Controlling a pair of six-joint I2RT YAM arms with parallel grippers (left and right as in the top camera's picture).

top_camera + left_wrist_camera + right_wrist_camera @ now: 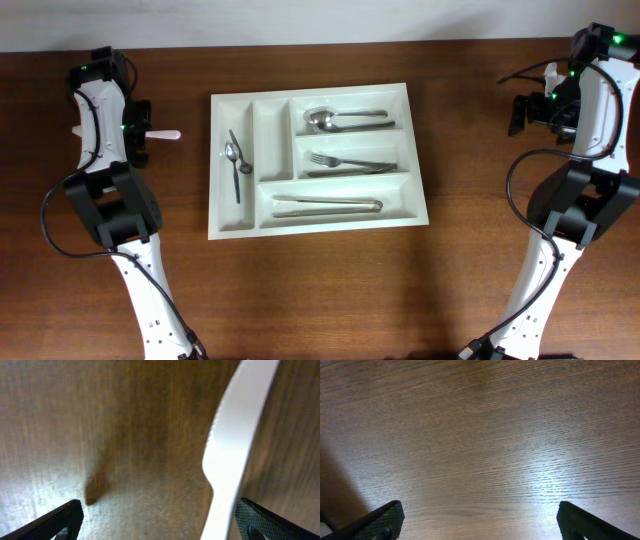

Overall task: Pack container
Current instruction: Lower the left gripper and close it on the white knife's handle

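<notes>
1. This looks like a robotics lab bench. Two white-and-black robot arms, the left arm (105,150) and the right arm (590,140), stand at either end of a wooden table (320,300).
2. Black cables (515,180) loop loosely beside the arms, and small green lights (85,68) glow on them.
3. The only household things are a white container (320,228), the metal cutlery (345,120) in it and a white plastic utensil outside it.

Table (320,300) dark brown, streaky wood grain, pale glare patches. Container (270,135) plain white, no pattern. Spoons (345,118), forks (350,162), long utensils (328,205) in the compartment nearest the table's front edge, and small spoon (238,165) all shiny silver. Plastic utensil (160,134) near the table's left edge plain white. Left arm (105,110) and right arm (600,100) white shells, black joints, black cables (50,215), green lights (84,69). Left gripper (159,522) and right gripper (480,522) black, fine speckled weave.
</notes>
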